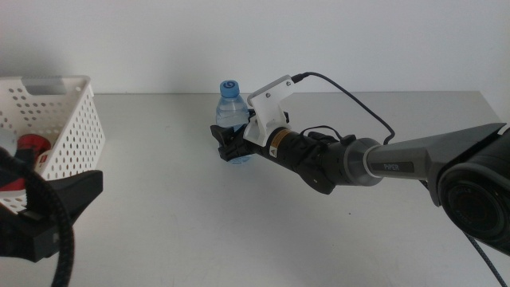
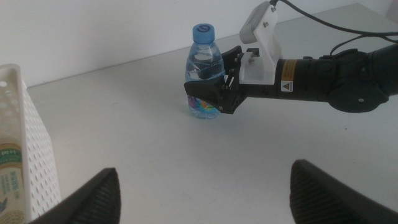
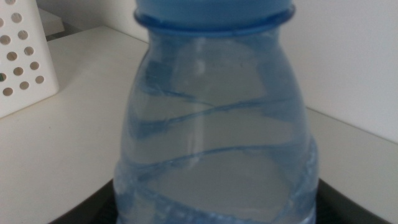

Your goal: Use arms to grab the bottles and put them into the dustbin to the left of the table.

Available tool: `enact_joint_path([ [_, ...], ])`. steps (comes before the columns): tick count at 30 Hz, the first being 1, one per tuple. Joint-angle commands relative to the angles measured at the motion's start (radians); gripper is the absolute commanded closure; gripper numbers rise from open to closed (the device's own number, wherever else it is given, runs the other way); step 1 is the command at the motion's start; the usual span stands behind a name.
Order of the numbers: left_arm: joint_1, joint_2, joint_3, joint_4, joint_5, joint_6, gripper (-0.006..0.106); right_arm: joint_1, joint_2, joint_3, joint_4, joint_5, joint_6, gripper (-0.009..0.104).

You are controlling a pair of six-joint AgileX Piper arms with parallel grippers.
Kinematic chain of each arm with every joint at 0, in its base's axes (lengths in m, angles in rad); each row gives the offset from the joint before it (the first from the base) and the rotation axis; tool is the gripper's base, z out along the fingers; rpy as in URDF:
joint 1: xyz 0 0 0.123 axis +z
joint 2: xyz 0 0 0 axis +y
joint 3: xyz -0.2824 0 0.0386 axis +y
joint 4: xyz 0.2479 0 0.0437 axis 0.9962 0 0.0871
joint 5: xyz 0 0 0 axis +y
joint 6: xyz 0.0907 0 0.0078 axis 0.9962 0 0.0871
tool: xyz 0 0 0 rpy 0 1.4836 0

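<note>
Fingers of the right gripper (image 1: pixel 230 145): set on either side of the water bottle (image 1: pixel 232 119), clasping its lower body; bottle upright on the table (image 1: pixel 175 207), blue cap above the fingers. Left gripper (image 2: pixel 205 193): jaws spread wide, holding nothing, raised at the near left beside the dustbin (image 1: pixel 68 119). Dustbin contents: red can (image 1: pixel 33 145), yellow bottle (image 2: pixel 9 177).

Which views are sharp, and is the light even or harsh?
Middle view: even soft light, faint shadows, water bottle and right gripper sharp. Left wrist view: bottle sharp, own fingers blurred. Right wrist view: bottle fills the frame, slightly soft, dustbin behind.
</note>
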Motion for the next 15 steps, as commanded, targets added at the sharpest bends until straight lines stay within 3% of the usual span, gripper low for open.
enact_joint_path([
  [1,0.002,0.002,-0.026,0.0,-0.077,-0.012,0.008,-0.004,-0.09,-0.033,-0.005,-0.04,0.036,0.03],
  [5,0.002,0.002,-0.026,0.0,-0.078,-0.012,0.008,-0.013,-0.138,-0.033,-0.043,0.107,0.105,0.017],
  [9,0.002,0.002,-0.026,0.0,-0.078,-0.012,0.008,-0.02,-0.21,-0.004,-0.168,0.21,0.212,0.019],
  [15,0.002,0.002,-0.026,0.0,-0.078,-0.012,0.008,-0.034,-0.395,0.182,-0.371,0.21,0.428,0.025],
])
